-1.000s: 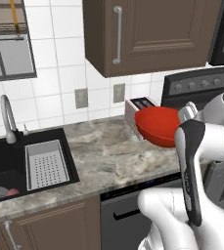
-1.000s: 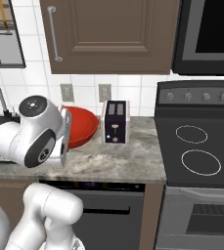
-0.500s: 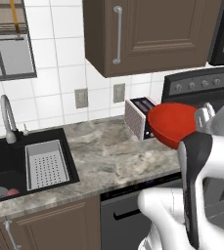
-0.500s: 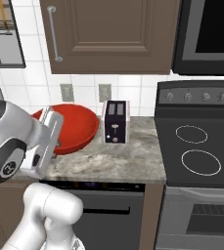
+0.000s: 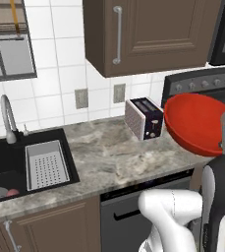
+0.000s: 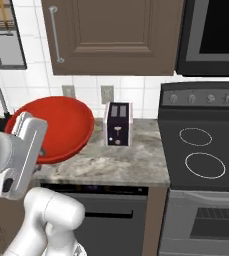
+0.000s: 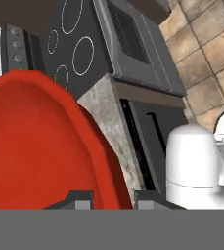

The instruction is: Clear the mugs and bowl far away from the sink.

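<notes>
Sink (image 5: 6,162): black recessed basin at the far left of the counter, with a curved chrome tap (image 5: 7,115) behind it and a grey perforated tray (image 5: 46,165) set into its right half. Something small, pale and red, is seen low in the basin; what it is cannot be told.

Counter (image 5: 109,157): mottled grey stone, running from the sink to the stove.

Toaster (image 5: 143,118): dark-fronted, two-slot, stood against the tiled wall toward the right end of the counter, well apart from the sink.

Bowl (image 5: 197,123): wide, shallow, glossy red. It is held in the air, tipped well over on its side, to the right of the toaster in the left base view. In the right base view the bowl (image 6: 58,127) is seen above the counter's front part, left of the toaster. It is judged to be in carriage away from the sink, the tilt following from an edge grip.

Gripper (image 7: 112,197): closed on the bowl, one dark finger tip to each side of the red wall. A narrow pinch suits a thin wall.

Stove (image 6: 206,150): black cooktop with ring burners, immediately right of the counter's end.

Step in hand, as judged: transport of the bowl, not yet set down. A resting place on the counter's right end, near the toaster, would satisfy the task for this item.
</notes>
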Robot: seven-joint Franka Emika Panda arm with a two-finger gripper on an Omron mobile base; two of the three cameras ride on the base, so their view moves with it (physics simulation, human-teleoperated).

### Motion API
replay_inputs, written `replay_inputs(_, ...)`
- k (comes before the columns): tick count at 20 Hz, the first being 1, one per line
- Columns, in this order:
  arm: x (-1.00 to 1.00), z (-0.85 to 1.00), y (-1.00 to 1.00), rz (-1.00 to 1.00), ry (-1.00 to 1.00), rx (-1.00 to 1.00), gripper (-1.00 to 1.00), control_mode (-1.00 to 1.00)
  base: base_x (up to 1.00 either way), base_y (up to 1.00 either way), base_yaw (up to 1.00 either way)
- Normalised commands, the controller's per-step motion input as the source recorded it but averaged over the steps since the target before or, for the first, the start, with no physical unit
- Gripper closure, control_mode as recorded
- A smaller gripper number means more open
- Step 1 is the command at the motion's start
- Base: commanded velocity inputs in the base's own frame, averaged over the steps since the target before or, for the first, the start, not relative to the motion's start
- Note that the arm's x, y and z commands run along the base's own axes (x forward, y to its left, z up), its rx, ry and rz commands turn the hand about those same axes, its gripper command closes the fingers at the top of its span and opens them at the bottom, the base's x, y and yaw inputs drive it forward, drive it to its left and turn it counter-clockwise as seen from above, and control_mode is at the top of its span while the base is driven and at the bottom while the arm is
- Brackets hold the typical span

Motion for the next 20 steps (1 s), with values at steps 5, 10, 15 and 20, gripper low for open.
replay_inputs(5, 0.0, 0.0, 0.0, 0.0, 0.0, 0.0, 1.0, 1.0, -1.0, 0.05, 0.13)
replay_inputs(10, 0.0, 0.0, 0.0, 0.0, 0.0, 0.0, 1.0, 1.0, -1.0, 0.9, 0.23)
replay_inputs(15, 0.0, 0.0, 0.0, 0.0, 0.0, 0.0, 1.0, 1.0, -0.4, 0.85, 0.76)
replay_inputs(20, 0.0, 0.0, 0.0, 0.0, 0.0, 0.0, 1.0, 1.0, 0.0, 0.11, 1.0)
